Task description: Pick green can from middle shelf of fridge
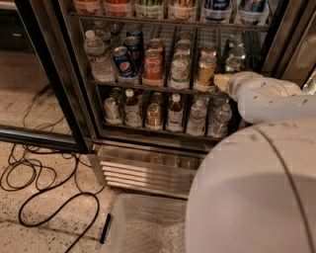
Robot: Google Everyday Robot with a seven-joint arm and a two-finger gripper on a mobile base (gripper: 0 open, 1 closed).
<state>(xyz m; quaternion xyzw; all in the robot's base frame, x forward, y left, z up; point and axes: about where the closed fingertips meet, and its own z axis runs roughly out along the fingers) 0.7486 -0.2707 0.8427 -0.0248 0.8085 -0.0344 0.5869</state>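
Observation:
The fridge (152, 166) stands open in the camera view. Its middle shelf (148, 87) holds a water bottle (97, 55), blue cans, a red can (153, 66), a whitish can (179, 70), a gold-tan can (205, 72) and, at the far right, the dark green can (233, 58) with a silver top. My white arm (264, 96) reaches in from the right. My gripper (222, 81) is at the shelf's right end, right in front of the green can's lower part and beside the gold-tan can. The can's base is hidden behind it.
The lower shelf holds several bottles (174, 112), the top shelf more drinks (180, 9). The open glass door (34, 104) stands at the left. Black cables (44, 197) lie on the floor. A clear plastic bin (143, 227) sits below the fridge. My white body (256, 192) fills the lower right.

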